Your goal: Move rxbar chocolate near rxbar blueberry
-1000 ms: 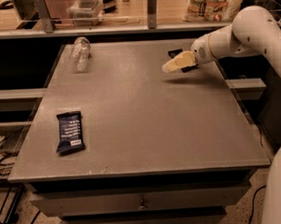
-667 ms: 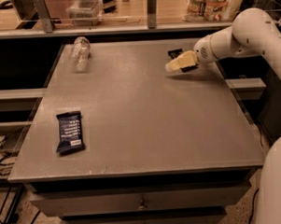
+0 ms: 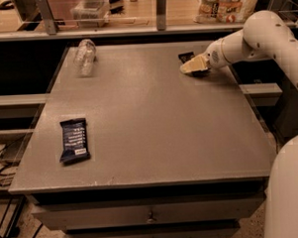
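Note:
The rxbar chocolate (image 3: 186, 55), a small black wrapped bar, lies at the far right of the grey table (image 3: 154, 125); both its ends show past the gripper. My gripper (image 3: 193, 66) sits low over the table right at this bar, covering its middle. The white arm reaches in from the right. The rxbar blueberry (image 3: 74, 140), a dark navy bar with white text, lies flat near the front left corner, far from the gripper.
A clear plastic bottle (image 3: 85, 55) lies on its side at the far left of the table. A rail and shelf with packaged goods (image 3: 225, 2) run behind the table. Drawers (image 3: 151, 217) sit under the front edge.
The gripper has shifted a little toward the far right of the table. Both ends of the black bar show beside it. The blue bar and the bottle have not moved.

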Controlling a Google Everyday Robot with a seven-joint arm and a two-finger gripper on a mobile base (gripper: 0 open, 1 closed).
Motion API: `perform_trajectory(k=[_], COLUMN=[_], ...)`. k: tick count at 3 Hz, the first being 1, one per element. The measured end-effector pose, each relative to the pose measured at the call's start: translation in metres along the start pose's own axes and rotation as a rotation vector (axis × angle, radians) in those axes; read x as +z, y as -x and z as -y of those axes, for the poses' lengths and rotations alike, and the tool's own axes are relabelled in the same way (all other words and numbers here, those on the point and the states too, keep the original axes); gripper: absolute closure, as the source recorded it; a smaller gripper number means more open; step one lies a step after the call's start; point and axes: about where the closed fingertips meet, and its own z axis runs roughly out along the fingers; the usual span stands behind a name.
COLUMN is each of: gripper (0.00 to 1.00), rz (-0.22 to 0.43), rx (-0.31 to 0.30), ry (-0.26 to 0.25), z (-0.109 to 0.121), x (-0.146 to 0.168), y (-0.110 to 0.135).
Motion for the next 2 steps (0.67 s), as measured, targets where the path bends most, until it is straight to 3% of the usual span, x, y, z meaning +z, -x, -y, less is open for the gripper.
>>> perform_trajectory(k=[1,2], gripper=[0.71,0.95], rz=[-0.022,-0.023], rx=[-0.026,-0.054], ry=[-0.023,-0.027], z=[-0.0048,-0.0117], x=[-0.0008,-0.0057], y=[0.004,0.0108])
